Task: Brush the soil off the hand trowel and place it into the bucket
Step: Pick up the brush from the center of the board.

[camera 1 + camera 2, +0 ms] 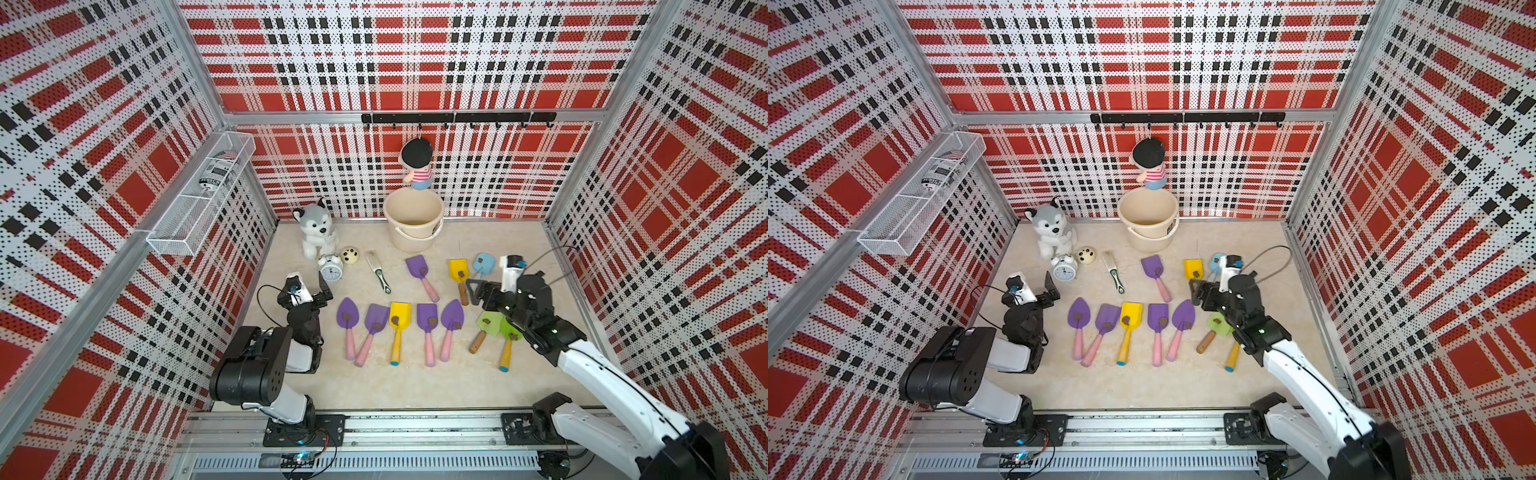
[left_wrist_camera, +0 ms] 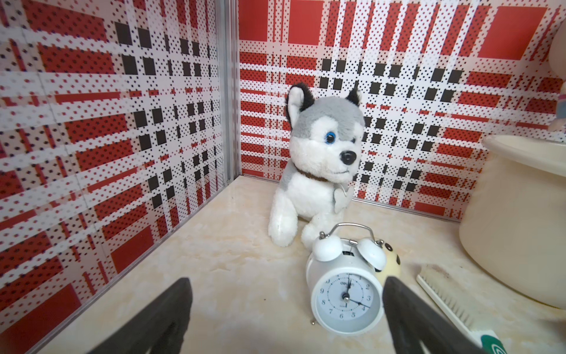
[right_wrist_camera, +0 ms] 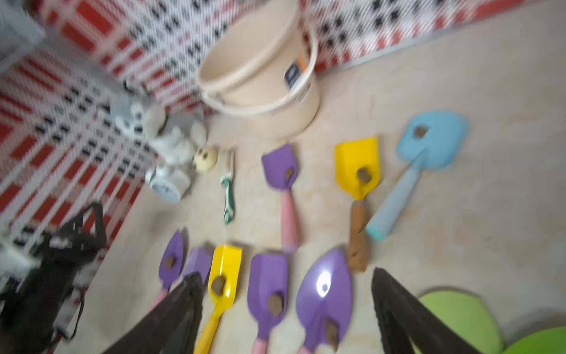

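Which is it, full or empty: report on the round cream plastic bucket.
Empty. Both top views look into the round cream plastic bucket: only its bare inner wall shows.

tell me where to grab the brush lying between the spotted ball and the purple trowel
Take the brush by its green-and-white handle, coming straight down with the jaws across its narrow width. It lies flat, bristle head toward the bucket, and the handle end is slim, bare and clear of neighbours. The open left end effector looks closest.
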Controlling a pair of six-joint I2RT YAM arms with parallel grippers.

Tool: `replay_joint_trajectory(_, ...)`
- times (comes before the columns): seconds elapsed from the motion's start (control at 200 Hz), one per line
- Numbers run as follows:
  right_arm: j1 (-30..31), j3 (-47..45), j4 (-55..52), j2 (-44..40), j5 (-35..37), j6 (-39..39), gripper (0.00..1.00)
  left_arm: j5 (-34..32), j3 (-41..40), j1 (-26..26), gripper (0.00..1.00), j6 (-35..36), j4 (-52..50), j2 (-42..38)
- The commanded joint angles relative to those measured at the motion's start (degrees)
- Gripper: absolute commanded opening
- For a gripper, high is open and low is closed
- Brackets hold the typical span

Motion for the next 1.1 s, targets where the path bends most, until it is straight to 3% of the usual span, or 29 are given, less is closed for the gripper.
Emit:
replay_joint_trajectory(0.0, 5.8, 6.7, -8.3, 7.4, -6.3, 0.1, 0.87, -10.2, 0.9, -5.0, 0.98, 2.6, -8.4, -9.0)
replay_joint_trajectory(0.09, 9.3, 9.8, -8.5, 12.5, -6.3, -0.1, 0.87, -16.4, 5.3, -9.8, 0.98, -3.1, -22.1, -16.6)
replay_joint_trajectory(0.125, 10.2, 10.6, -7.3, 13.8, -6.0, -0.6, 0.88, -18.4, 7.3, -13.9, 0.98, -6.3, -26.9, -18.7)
replay_joint_trajectory(0.225, 11.4, 12.5, -5.5, 17.2, -6.2, 0.2, 0.88, -22.1, 15.1, -22.3, 0.98, -15.6, -40.9, -20.5)
replay_joint_trajectory(0.351, 11.4, 12.9, -3.6, 18.9, -5.0, 1.7, 0.88, -22.9, 27.0, -31.0, 0.99, -27.0, -54.3, -14.8)
replay_joint_trajectory(0.451, 11.4, 12.5, -3.6, 18.8, -3.6, 2.1, 0.88, -23.0, 38.0, -34.3, 1.0, -32.9, -64.4, -5.4)
replay_joint_trajectory(0.686, 11.4, 9.7, -6.1, 13.5, -0.8, 3.9, 0.89, -17.5, 50.9, -30.9, 0.9, -38.6, -71.3, 11.3)
replay_joint_trajectory(0.957, 11.5, 6.3, -6.2, 6.7, -0.8, 3.9, 0.89, -7.6, 59.9, -25.0, 0.76, -38.2, -75.9, 23.5)
replay_joint_trajectory(1.092, 11.5, 6.4, -6.2, 5.9, -0.8, 3.9, 0.89, -7.4, 62.2, -23.5, 0.72, -38.3, -76.7, 26.8)
